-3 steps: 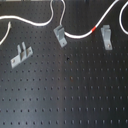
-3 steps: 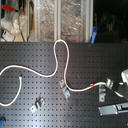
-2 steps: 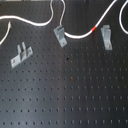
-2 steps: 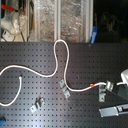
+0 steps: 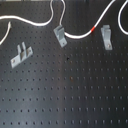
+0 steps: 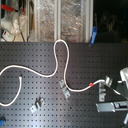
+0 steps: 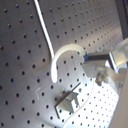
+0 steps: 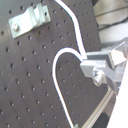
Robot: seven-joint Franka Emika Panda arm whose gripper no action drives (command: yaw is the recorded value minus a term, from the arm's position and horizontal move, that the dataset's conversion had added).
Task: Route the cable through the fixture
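Cable held beside the upright fixture, not yet in its fork.
Long thin white cable (image 6: 64, 70) with its red tape band lies just left of the small grey two-pronged metal fixture (image 6: 102, 90) in the second exterior view; the end effector (image 8: 95, 67), clamped narrow on the cable's loop, sits right of that fixture. Against the earlier frames, little has shifted on the black perforated table (image 5: 70, 95).

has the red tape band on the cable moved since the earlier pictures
No. In the first exterior view the red tape band on the cable sits just left of the upright fixture, as before, with no visible shift.
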